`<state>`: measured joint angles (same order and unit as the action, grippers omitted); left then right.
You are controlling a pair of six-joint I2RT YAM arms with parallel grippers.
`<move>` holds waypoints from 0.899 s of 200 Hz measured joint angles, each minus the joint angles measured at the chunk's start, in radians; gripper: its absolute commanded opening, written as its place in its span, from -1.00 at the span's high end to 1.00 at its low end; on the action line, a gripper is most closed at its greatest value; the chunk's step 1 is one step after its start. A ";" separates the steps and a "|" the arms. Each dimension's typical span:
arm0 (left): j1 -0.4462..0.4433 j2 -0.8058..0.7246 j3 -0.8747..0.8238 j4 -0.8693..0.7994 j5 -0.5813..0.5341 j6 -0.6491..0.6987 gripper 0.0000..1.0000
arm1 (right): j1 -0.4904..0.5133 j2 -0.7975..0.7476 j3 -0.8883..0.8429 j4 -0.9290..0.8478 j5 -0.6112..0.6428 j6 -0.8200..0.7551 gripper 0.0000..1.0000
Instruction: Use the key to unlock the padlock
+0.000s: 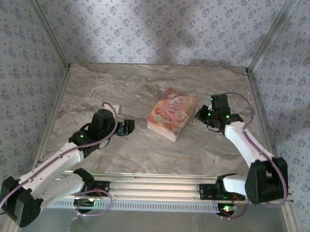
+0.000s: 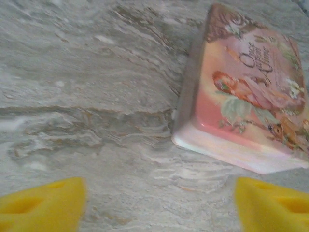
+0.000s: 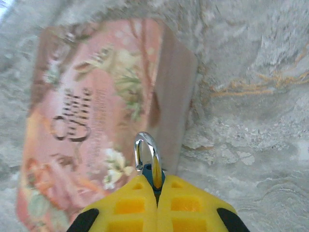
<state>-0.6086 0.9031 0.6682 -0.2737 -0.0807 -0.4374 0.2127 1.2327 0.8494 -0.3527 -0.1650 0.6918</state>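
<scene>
The padlock (image 3: 152, 173) is tiny, with a dark blue-green body and a silver shackle. My right gripper (image 3: 155, 183) is shut on its body, and the shackle sticks out past the yellow fingertips. The shackle's left leg ends just above the body. This gripper (image 1: 202, 115) hovers at the right end of the pink floral box (image 1: 171, 114). My left gripper (image 2: 159, 203) stands open and well above the marble table, its yellow fingers (image 2: 48, 203) wide apart with nothing between them. A small pale object (image 1: 120, 110) lies just beyond it; I cannot tell whether it is the key.
The pink floral box (image 2: 246, 101) lies flat mid-table, to the right of my left gripper (image 1: 126, 126) and below the padlock (image 3: 96, 111). Patterned walls with metal corner posts close in the table (image 1: 146, 80) on three sides. A metal rail (image 1: 152, 182) runs along the near edge.
</scene>
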 measured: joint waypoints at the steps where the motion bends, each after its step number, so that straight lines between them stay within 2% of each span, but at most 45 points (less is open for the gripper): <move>1: 0.001 0.000 0.005 -0.005 -0.003 0.001 -0.96 | 0.001 -0.006 0.000 -0.002 0.001 0.000 1.00; 30: 0.022 -0.009 0.084 -0.092 -0.076 0.019 -0.96 | 0.059 -0.068 0.003 -0.016 0.024 0.027 1.00; 60: 0.061 -0.021 0.126 -0.190 -0.134 0.030 -0.96 | 0.233 -0.008 0.055 -0.017 0.053 0.071 1.00; 90: 0.107 -0.027 0.132 -0.261 -0.145 0.025 -0.96 | 0.438 0.203 0.221 0.028 0.053 0.098 1.00; 118: 0.116 -0.034 0.132 -0.304 -0.144 0.010 -0.96 | 0.574 0.443 0.443 0.061 0.035 0.097 1.00; 144: 0.119 -0.060 0.125 -0.332 -0.144 -0.006 -0.96 | 0.645 0.625 0.603 0.083 0.000 0.097 1.00; 180: 0.125 -0.131 0.076 -0.352 -0.144 -0.039 -0.96 | 0.681 0.835 0.777 0.080 -0.028 0.092 0.89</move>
<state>-0.4839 0.7719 0.7437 -0.6254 -0.2245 -0.4763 0.8940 2.0678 1.6268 -0.2726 -0.1932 0.7834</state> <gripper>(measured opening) 0.979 0.046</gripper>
